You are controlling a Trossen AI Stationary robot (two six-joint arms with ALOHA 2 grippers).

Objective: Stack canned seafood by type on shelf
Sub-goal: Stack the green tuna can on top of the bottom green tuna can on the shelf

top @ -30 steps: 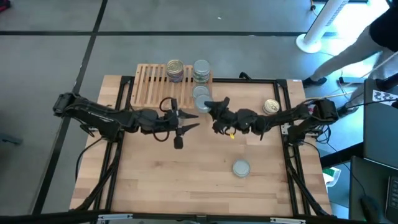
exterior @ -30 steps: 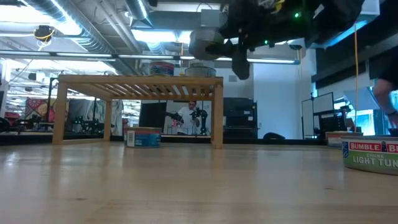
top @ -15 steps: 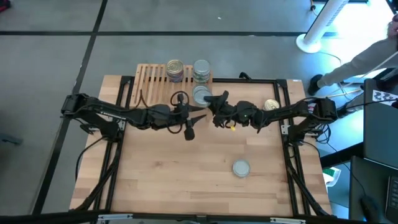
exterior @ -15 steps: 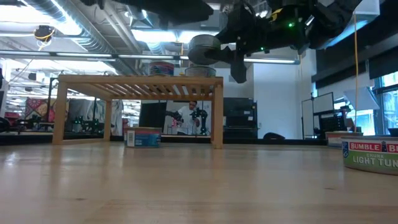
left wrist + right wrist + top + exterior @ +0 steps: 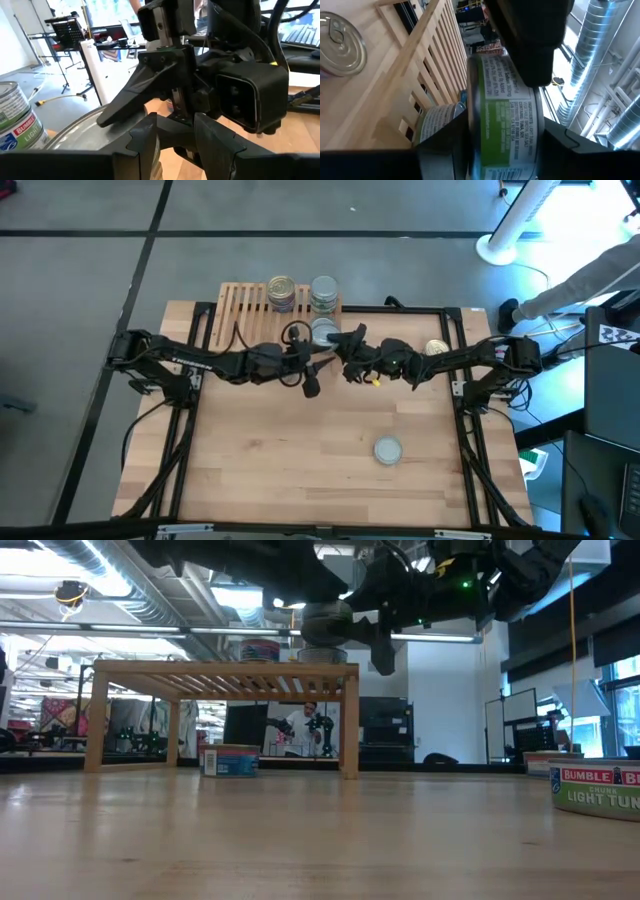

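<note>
- A wooden table (image 5: pixel 300 470) is seen from above, with two dark arms reaching in from the left and right edges and meeting just above the frame's centre.
- A light-wood slatted shelf (image 5: pixel 240 315) is set at the upper middle of the table.
- Two stacks of tins stand on the shelf's right part: a gold-lidded stack (image 5: pixel 282 292) and, just beside it on the right, a silver-lidded stack (image 5: pixel 323 292).
- A silver-lidded tin (image 5: pixel 322 332) is held at the shelf's front right corner, below the silver stack in the overhead frame; in the low view it (image 5: pixel 325 622) is raised above the shelf top.
- The right gripper (image 5: pixel 337 345) is clamped on this tin; in the right wrist view a green-labelled tin (image 5: pixel 505 115) is seen squeezed between the two dark fingers (image 5: pixel 445 145).
- The left gripper (image 5: pixel 310 362) is positioned right against the right gripper, at the centre of the frame. Its fingers (image 5: pixel 145 145) are seen apart in the left wrist view, with the tin's grey lid (image 5: pixel 85 130) lying by them; whether the tin is touched by them cannot be told.
- A gold-lidded tin (image 5: pixel 435 351) lies on the table at the right, partly hidden by the right arm.
- Another silver-lidded tin (image 5: pixel 388 450) lies alone on the lower right part of the table.
- A further tin (image 5: pixel 230 761) is seen under the shelf in the low view.
</note>
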